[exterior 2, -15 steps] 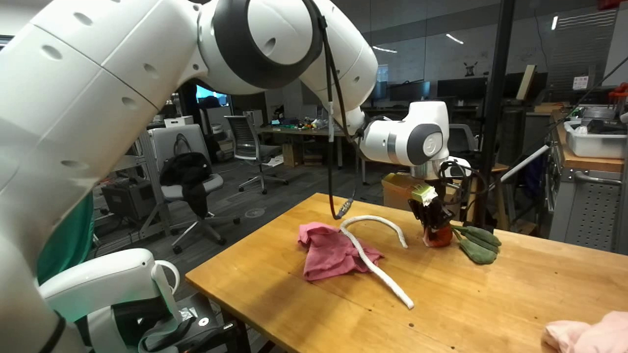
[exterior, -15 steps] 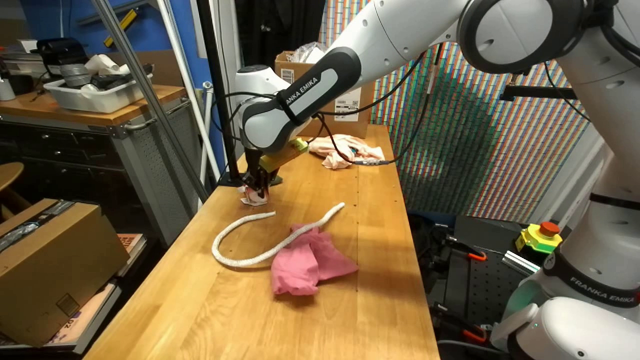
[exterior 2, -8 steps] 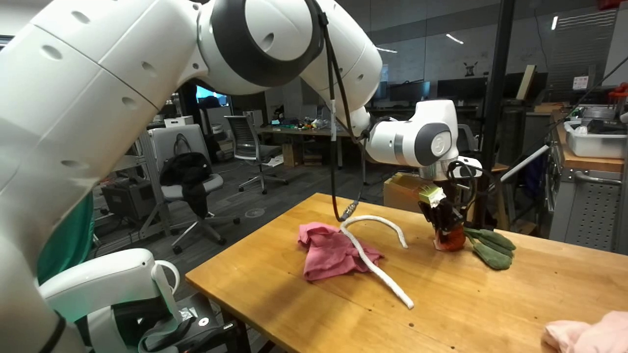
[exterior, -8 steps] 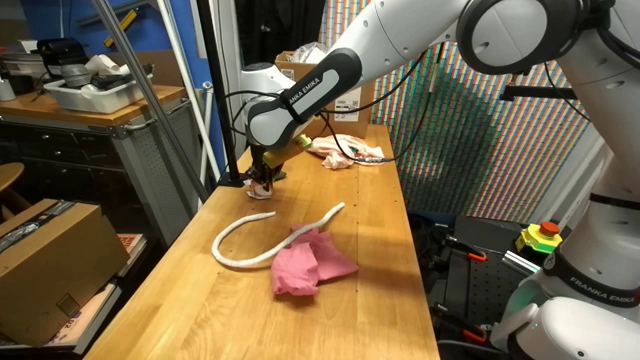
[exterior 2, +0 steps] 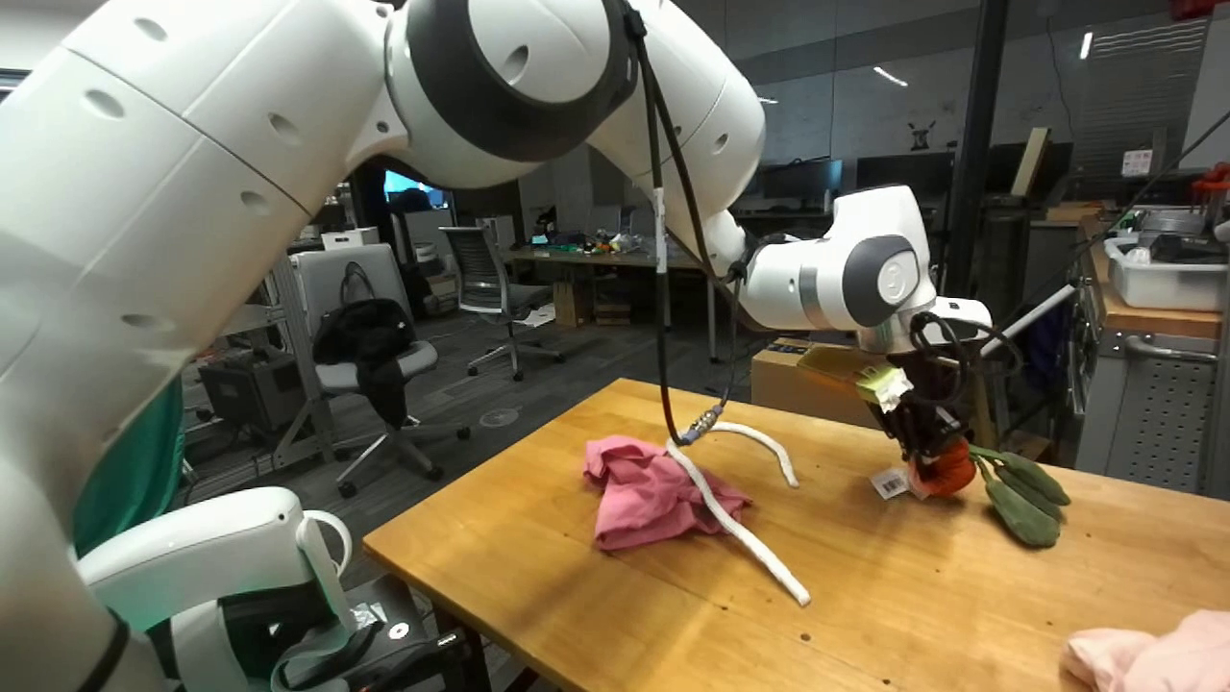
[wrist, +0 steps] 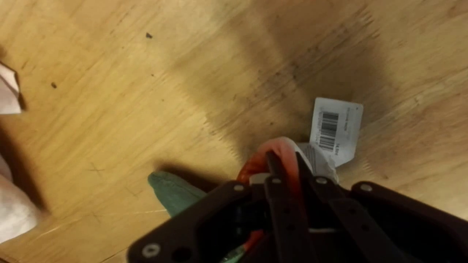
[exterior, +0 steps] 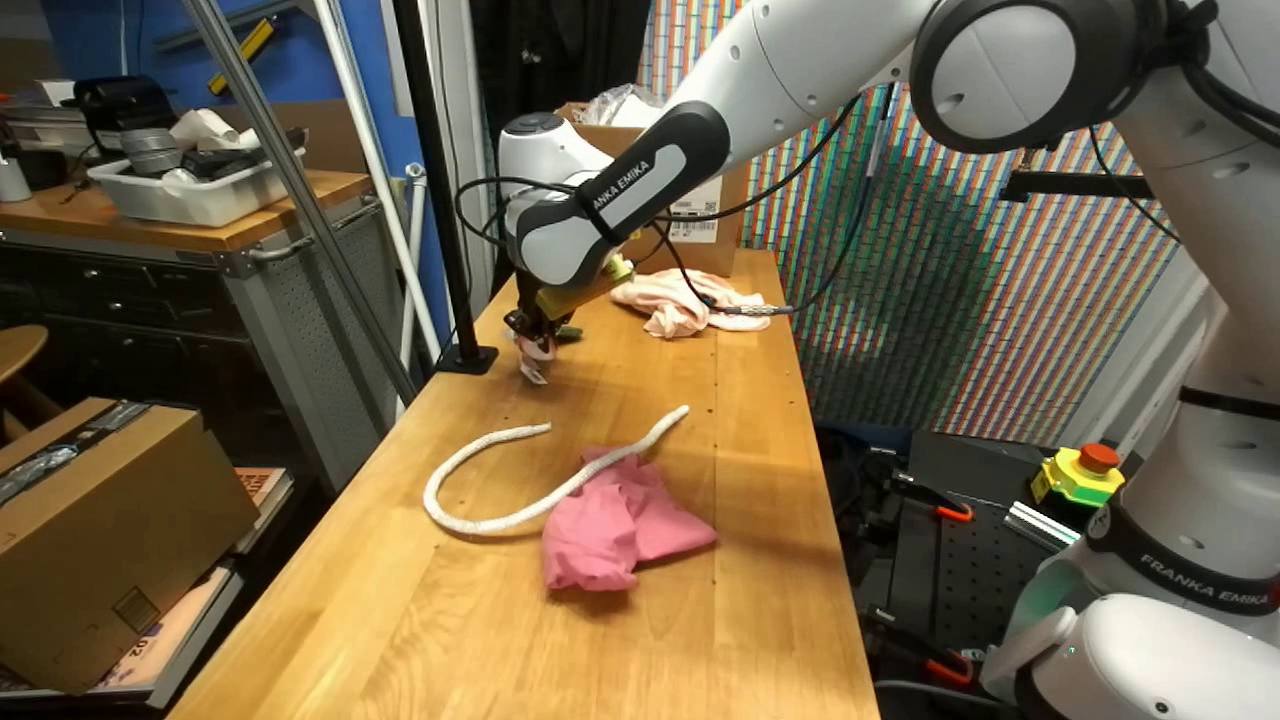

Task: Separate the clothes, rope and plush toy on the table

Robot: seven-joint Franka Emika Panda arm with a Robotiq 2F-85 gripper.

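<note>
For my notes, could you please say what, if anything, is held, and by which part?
The plush toy, pinched by its reddish body, beside the tag.

Rope (exterior 2: 739, 529): partly behind cable (exterior 2: 704, 423)
Plush toy (wrist: 255, 164): half-hidden by gripper (wrist: 288, 159)
Arm (exterior 2: 240, 91): cropped, both exterior views
Tag lettering (wrist: 346, 125): blurred

Your crumpled pink garment (exterior: 612, 530) lies on the surface (exterior: 450, 630), a curved cream-white rope (exterior: 482, 526) crossing its edge; apart from both, a red-orange plush toy (exterior 2: 947, 470) with green leaves (exterior 2: 1023, 509) and barcoded tag (wrist: 336, 129) is pinched in your robot's hand (wrist: 286, 159).
</note>
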